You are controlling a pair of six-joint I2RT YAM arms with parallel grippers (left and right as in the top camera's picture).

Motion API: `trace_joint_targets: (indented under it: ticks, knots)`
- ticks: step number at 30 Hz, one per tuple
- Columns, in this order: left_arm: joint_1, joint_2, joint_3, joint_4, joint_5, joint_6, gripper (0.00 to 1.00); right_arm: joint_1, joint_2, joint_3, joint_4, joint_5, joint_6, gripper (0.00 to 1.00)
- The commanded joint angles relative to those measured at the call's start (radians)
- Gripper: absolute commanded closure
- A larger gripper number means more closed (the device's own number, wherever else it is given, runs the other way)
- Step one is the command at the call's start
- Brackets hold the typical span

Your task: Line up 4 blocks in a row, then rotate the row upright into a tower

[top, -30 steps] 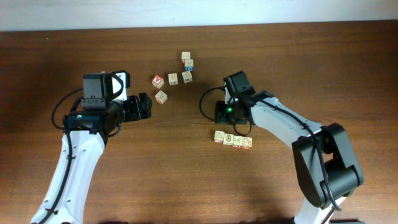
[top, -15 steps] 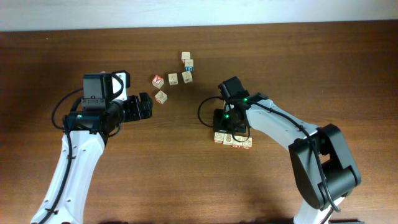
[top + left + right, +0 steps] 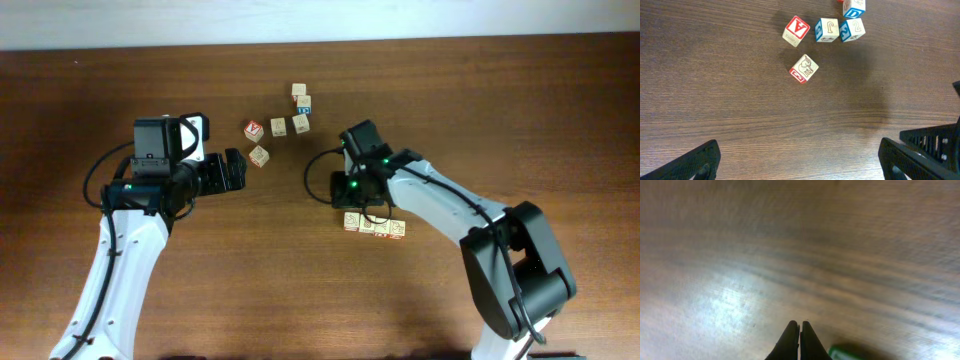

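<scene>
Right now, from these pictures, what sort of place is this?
Probably a robot practice bench, not a home: a plain wooden table, a left arm and a right arm reaching over it, and a row of alphabet blocks laid out for handling.

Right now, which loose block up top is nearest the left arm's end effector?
The lone tilted block with the animal drawing and red side; it sits apart from the cluster, closest to the open left end effector.
</scene>
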Motion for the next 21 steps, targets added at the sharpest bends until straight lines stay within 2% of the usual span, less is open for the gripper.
trace_joint_targets:
  ticks: [1,6,14,16,19,21]
  knots:
    - [0.0,0.002,0.004,0.002,0.011,-0.002,0.0,0.069,0.011,0.018,-0.061,0.027,0.026,0.95]
    - [0.0,0.002,0.004,0.002,0.011,-0.002,0.0,0.071,0.011,0.018,-0.122,0.116,0.147,0.96]
    - [0.0,0.002,0.004,-0.002,0.011,-0.002,0.0,0.071,0.011,0.019,-0.129,0.128,0.17,0.96]
    - [0.0,0.002,0.004,-0.001,0.012,-0.002,0.01,0.066,-0.018,0.059,-0.149,0.11,0.13,0.96]
    - [0.0,0.002,0.004,-0.042,0.016,-0.002,0.01,0.012,-0.266,0.105,-0.204,0.085,0.071,0.95]
    - [-0.03,0.002,0.004,-0.035,0.07,-0.002,0.01,-0.103,-0.501,0.105,-0.313,0.075,0.049,0.95]
